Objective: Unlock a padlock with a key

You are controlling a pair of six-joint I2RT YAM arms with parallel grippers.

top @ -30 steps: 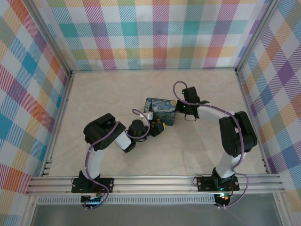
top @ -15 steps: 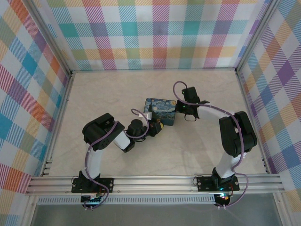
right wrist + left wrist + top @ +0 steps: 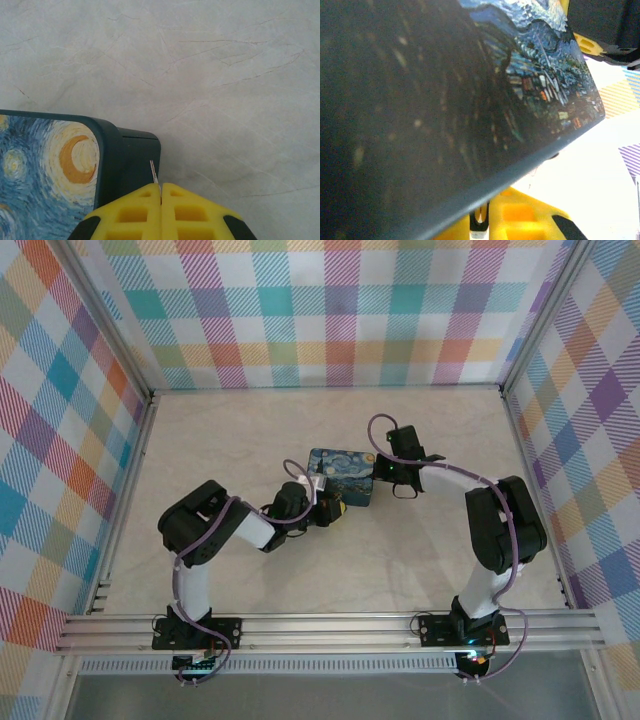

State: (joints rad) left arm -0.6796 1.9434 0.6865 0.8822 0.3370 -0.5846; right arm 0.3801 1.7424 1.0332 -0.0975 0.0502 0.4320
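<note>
Top external has the square Starry-Night-print box (image 3: 345,472) mid-table on the beige marbled table (image 3: 230,430). The left gripper (image 3: 333,508) is at its near-left corner and the right gripper (image 3: 382,474) is at its right edge. The right one's pressed closed on a thin silver metal sliver (image 3: 153,172), which we reckon is the key. Left fingers look nearly together in the wrist view, but we can't tell if they're pinching anything. Where the padlock sits, we can't tell either. Our advice: hold the key straight so it can't twist, and get the lock body pinned with its keyhole facing the key before pushing in.
</note>
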